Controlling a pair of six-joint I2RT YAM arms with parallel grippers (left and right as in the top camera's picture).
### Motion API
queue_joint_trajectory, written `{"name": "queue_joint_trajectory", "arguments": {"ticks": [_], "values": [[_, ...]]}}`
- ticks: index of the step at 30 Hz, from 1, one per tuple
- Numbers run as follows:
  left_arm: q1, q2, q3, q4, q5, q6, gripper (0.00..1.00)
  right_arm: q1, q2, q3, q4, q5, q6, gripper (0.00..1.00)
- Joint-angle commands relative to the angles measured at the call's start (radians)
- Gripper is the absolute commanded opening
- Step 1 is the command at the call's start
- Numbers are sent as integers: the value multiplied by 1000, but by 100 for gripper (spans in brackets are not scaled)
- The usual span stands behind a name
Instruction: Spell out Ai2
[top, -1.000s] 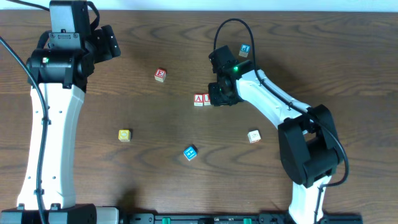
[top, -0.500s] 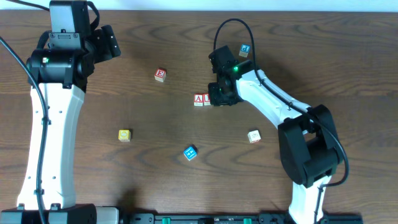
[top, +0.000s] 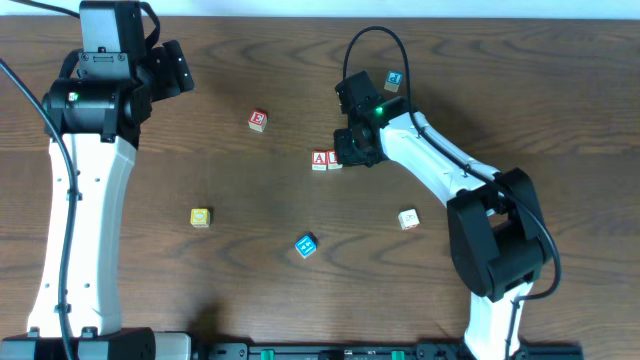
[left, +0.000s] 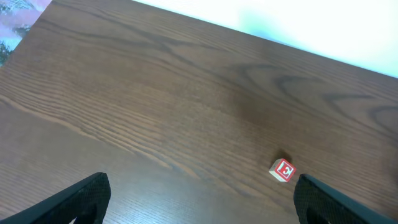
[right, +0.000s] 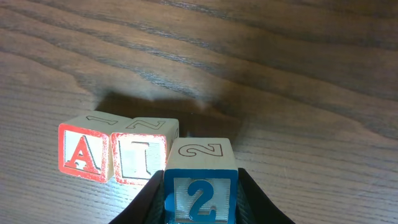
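Note:
In the right wrist view a red A block (right: 83, 152) and a red I block (right: 142, 157) stand side by side on the table. My right gripper (right: 200, 198) is shut on a blue 2 block (right: 200, 186), held just right of the I block and close to it. In the overhead view the A block (top: 319, 159) and I block (top: 333, 159) sit mid-table just left of my right gripper (top: 350, 150). My left gripper (left: 199, 199) is open and empty above the far left of the table (top: 165, 68).
A red E block (top: 258, 120) lies left of the row and also shows in the left wrist view (left: 283, 169). A blue block (top: 393, 79) sits at the back, a yellow block (top: 200, 217), another blue block (top: 306, 245) and a pale block (top: 408, 219) nearer the front.
My right gripper has shifted slightly upward in the overhead view, with the 2 block beside the I block. The left arm has not moved.

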Motion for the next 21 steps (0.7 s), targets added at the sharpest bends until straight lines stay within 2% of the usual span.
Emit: {"name": "queue_joint_trajectory", "arguments": {"ticks": [1, 7, 11, 17, 21], "values": [[2, 2, -10, 2, 5, 14, 95, 13, -3, 13, 8, 10, -9, 15], [2, 2, -10, 2, 5, 14, 96, 13, -3, 13, 20, 11, -16, 17], [2, 2, -10, 2, 5, 14, 95, 13, -3, 12, 20, 11, -17, 27], [2, 2, -10, 2, 5, 14, 95, 13, -3, 12, 20, 10, -16, 36], [2, 2, -10, 2, 5, 14, 95, 13, -3, 12, 20, 10, -17, 37]]}}
